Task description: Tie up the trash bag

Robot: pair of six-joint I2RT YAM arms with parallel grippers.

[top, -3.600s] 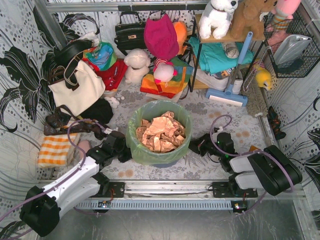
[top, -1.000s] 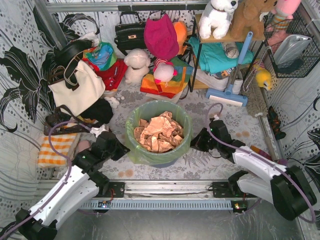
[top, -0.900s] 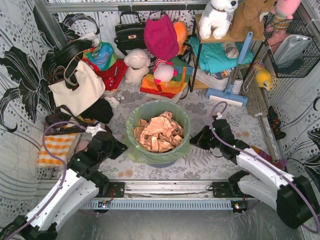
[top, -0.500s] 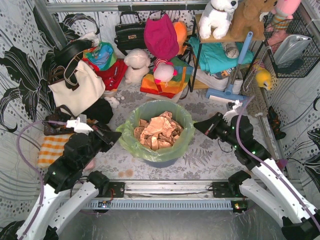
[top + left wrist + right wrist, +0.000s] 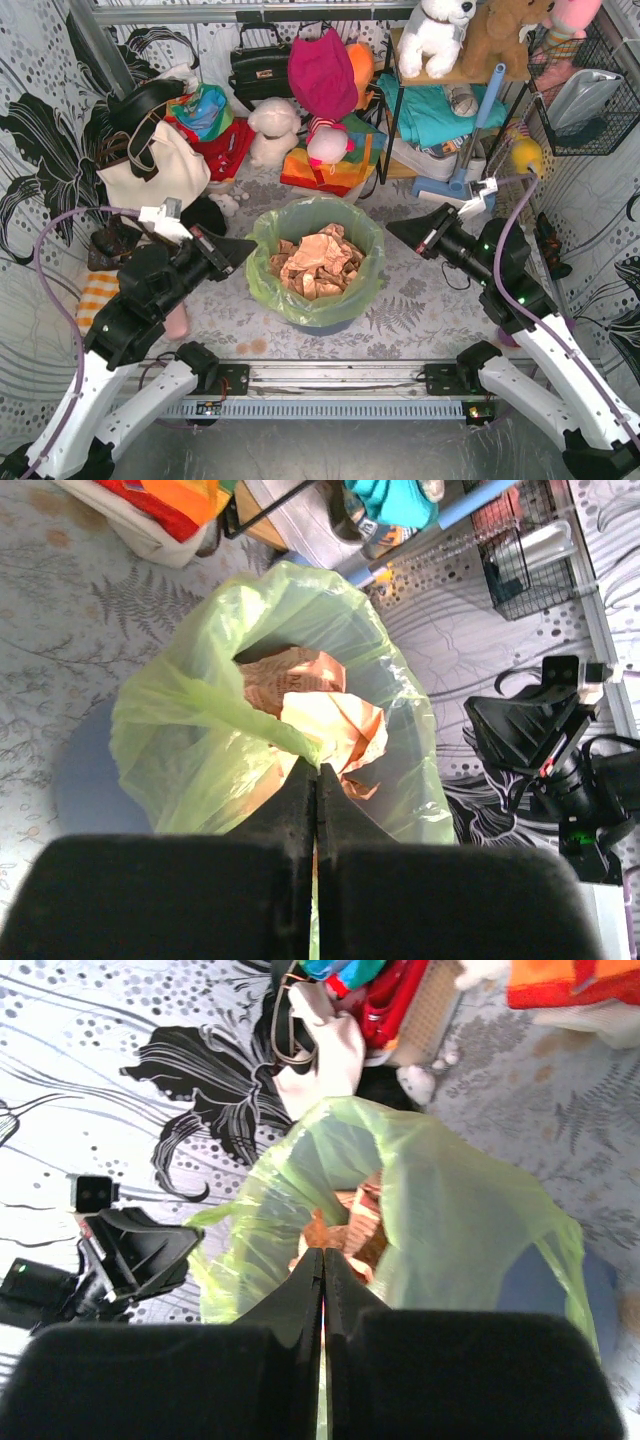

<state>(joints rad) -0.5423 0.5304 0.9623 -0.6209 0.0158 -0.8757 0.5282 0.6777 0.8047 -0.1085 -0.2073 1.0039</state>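
The trash bag [image 5: 272, 292], thin light-green film, lines the blue bin [image 5: 328, 326] at the table's middle, with crumpled tan paper [image 5: 318, 262] inside. My left gripper [image 5: 245, 248] is shut on the bag's left rim, which it holds pulled up off the bin. In the left wrist view the fingers [image 5: 317, 772] pinch the green film [image 5: 200, 740]. My right gripper [image 5: 393, 228] is shut at the bag's right rim. In the right wrist view its jaws [image 5: 323, 1255] are closed, with no green film held between them.
A white tote [image 5: 160, 180], a black handbag [image 5: 260, 65], plush toys [image 5: 272, 130] and folded cloths lie behind the bin. A shelf rack [image 5: 440, 100] and a blue mop [image 5: 455, 190] stand at the back right. An orange checked cloth [image 5: 95, 290] lies at the left.
Both arms have risen and drawn outward from the bin's sides. The bag's rim has come up off the bin on the left with the gripper.
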